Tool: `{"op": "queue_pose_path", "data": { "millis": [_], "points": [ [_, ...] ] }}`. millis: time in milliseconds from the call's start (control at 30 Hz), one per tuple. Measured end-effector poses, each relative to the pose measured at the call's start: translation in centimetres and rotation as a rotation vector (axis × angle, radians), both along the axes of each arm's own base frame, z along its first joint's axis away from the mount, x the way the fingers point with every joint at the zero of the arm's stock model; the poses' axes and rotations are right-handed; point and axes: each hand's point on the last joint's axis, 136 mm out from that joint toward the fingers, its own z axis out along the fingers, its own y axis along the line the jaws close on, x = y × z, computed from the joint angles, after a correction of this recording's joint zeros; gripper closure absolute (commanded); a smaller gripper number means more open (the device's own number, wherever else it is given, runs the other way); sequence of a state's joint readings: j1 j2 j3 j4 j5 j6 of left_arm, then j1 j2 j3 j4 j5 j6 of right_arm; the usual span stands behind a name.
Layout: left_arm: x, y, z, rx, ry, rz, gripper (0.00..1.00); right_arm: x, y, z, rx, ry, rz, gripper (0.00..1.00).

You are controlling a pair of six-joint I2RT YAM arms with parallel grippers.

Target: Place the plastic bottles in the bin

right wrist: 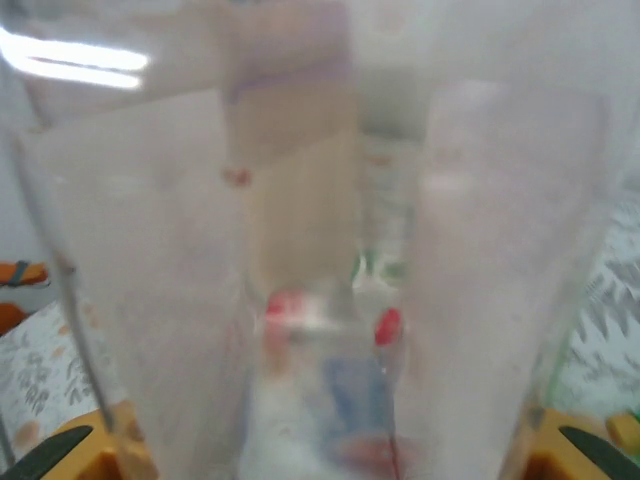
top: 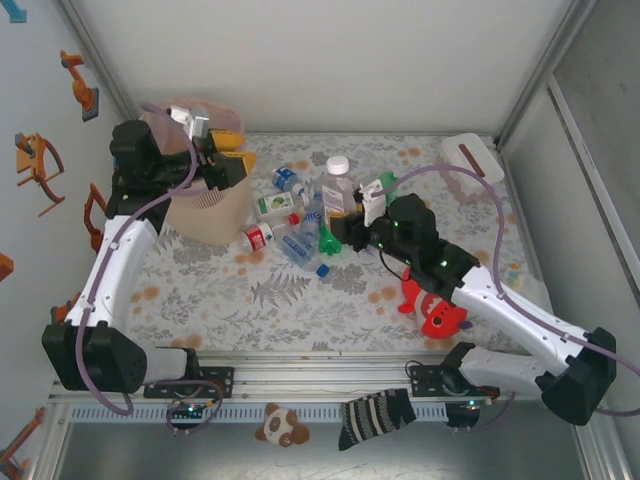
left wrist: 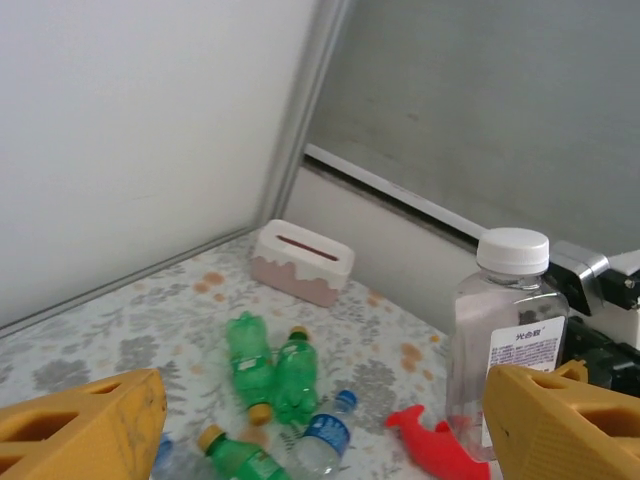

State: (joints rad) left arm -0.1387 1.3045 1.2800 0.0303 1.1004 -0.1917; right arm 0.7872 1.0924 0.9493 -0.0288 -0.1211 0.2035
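Held bottle: a clear bottle (top: 338,185) with a white cap and a white label stands upright at the middle of the table (top: 300,300), well to the right of the bin. Its base is hidden, so it may or may not be off the cloth.
Right gripper: the right gripper (top: 358,208) is clamped on that clear bottle's body from its right side. The wrist view has the bottle pressed between the two yellow fingers (right wrist: 70,450).
Loose bottles: the other bottles (top: 300,235) lie on their sides in a heap between the held one and the bin, and two green ones (left wrist: 270,370) lie side by side.
Bin: the bin (top: 210,215) stands at the far left of the table, lined with a pinkish bag.
Left gripper: the left gripper (top: 232,152) hovers over the bin's mouth, jaws wide apart with nothing between them.
Step in hand: carry the held bottle leftward to the bin and drop it in.
How to do it well: raise it above the heap first, keep it upright and cross high. The left arm needs to come to the bottle and grip it. Let go only when the left gripper has closed on the bottle.
Risk: the smooth, round body could slip or twist in the grip, and a low pass would scatter the heap.
Not for the bin: the red shark toy (top: 435,312) near the right arm, and the white box (top: 470,155) at the far right.
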Motion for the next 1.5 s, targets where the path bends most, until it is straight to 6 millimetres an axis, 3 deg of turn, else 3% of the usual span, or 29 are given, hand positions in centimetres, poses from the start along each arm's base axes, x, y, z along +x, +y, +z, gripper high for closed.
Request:
{"op": "queue_pose_path", "data": {
  "millis": [200,367,500,667,1033,1500],
  "points": [
    [-3.5,-3.3,2.8,-0.017,-0.070,-0.139,0.13,-2.3,2.1,2.0,0.013,-0.080,0.203,0.75],
    [-7.7,-6.1,5.3,-0.039,-0.141,-0.287,0.12,-4.0,3.3,6.2,0.102,-0.153,0.324,0.76],
    [-10.3,-7.5,6.5,-0.053,-0.177,-0.371,0.11,-5.1,3.7,8.8,0.171,-0.205,0.392,0.76],
    [-12.6,-8.7,7.7,-0.065,-0.214,-0.441,0.11,-6.4,4.0,10.4,0.219,-0.223,0.461,0.76],
    [-15.7,-10.3,8.6,-0.076,-0.252,-0.542,0.33,-7.7,4.5,11.3,0.261,-0.216,0.542,0.78],
    [-15.4,-10.7,8.0,-0.060,-0.242,-0.539,0.53,-8.2,4.7,11.3,0.263,-0.214,0.562,0.79]
  ]
}}
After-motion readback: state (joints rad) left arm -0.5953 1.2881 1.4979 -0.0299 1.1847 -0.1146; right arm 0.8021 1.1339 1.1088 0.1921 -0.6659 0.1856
